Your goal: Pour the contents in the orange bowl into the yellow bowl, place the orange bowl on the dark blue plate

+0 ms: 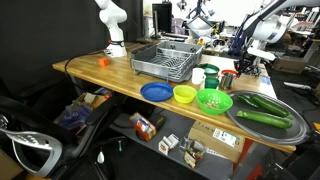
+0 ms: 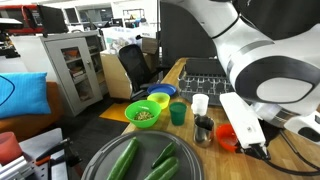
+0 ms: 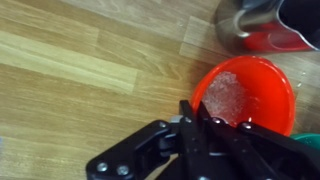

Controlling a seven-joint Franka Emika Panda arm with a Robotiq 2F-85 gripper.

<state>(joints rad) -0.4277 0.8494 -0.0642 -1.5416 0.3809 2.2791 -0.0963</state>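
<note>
The orange bowl [image 3: 248, 92] sits on the wooden table and holds a pale, grainy heap. My gripper [image 3: 193, 118] comes in from the bottom of the wrist view, its black fingers pinched on the bowl's near rim. In an exterior view the orange bowl [image 2: 227, 137] shows beside the white gripper body. The yellow bowl [image 1: 185, 94] lies between the dark blue plate [image 1: 156, 92] and a green bowl [image 1: 213, 100]. The yellow bowl [image 2: 158, 99] and the dark blue plate [image 2: 164, 90] lie farther along the table.
A metal cup [image 3: 245, 20] stands right beside the orange bowl. A green cup [image 2: 178, 113] and a white cup [image 2: 200, 103] stand near it. A grey platter [image 1: 250, 128] of green vegetables lies at the table end. A dish rack [image 1: 165, 60] stands at the back.
</note>
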